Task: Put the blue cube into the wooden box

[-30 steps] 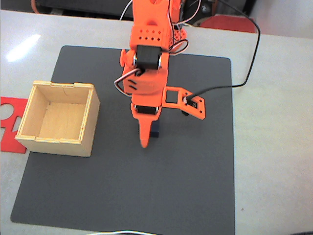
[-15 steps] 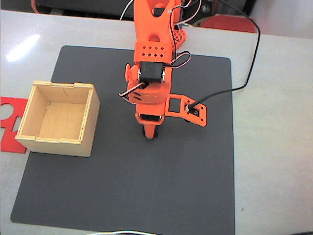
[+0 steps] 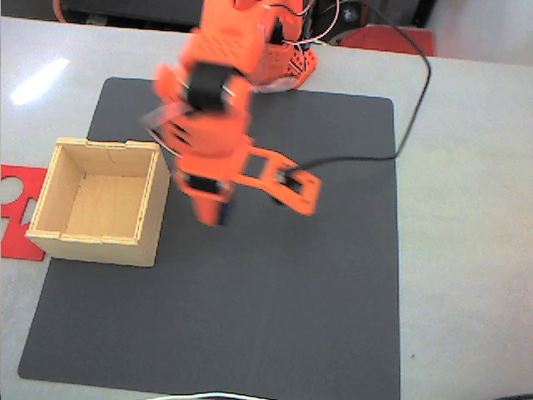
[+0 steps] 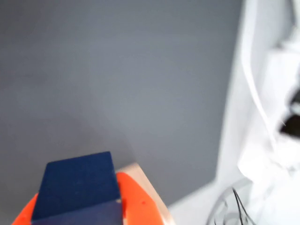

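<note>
In the wrist view the blue cube (image 4: 77, 183) sits low and left, pressed against an orange finger (image 4: 138, 204), with grey mat far beneath it. My orange gripper (image 3: 211, 213) is shut on the cube. In the fixed view it is motion-blurred and hangs above the mat just right of the wooden box (image 3: 155, 198). The box stands open-topped and empty at the mat's left edge. The arm mostly hides the cube in the fixed view.
A dark grey mat (image 3: 291, 317) covers most of the white table. A flat red cut-out sheet (image 3: 17, 208) lies left of the box. A black cable (image 3: 416, 117) runs from the wrist camera to the back right.
The arm has lifted the cube off the mat's middle and swung left toward the box. The box has not moved.
</note>
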You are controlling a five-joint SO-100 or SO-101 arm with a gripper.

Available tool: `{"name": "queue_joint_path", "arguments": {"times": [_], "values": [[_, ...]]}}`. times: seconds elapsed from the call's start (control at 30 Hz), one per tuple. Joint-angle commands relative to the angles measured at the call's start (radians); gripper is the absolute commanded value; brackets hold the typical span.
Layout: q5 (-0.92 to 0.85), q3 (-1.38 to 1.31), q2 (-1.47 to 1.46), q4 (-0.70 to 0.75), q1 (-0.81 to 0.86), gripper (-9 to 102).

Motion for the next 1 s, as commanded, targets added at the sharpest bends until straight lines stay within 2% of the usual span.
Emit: {"name": "queue_joint_path", "arguments": {"times": [0.0,0.33,0.7,0.97], "values": [[-0.038,-0.42,0.014,0.147,0.132,0],[-0.112,-0.42,0.144,0.149,0.48,0],[-0.1,-0.371,-0.1,0.138,0.514,0],[-0.138,-0.39,-0.127,0.081,0.581,1]]}}
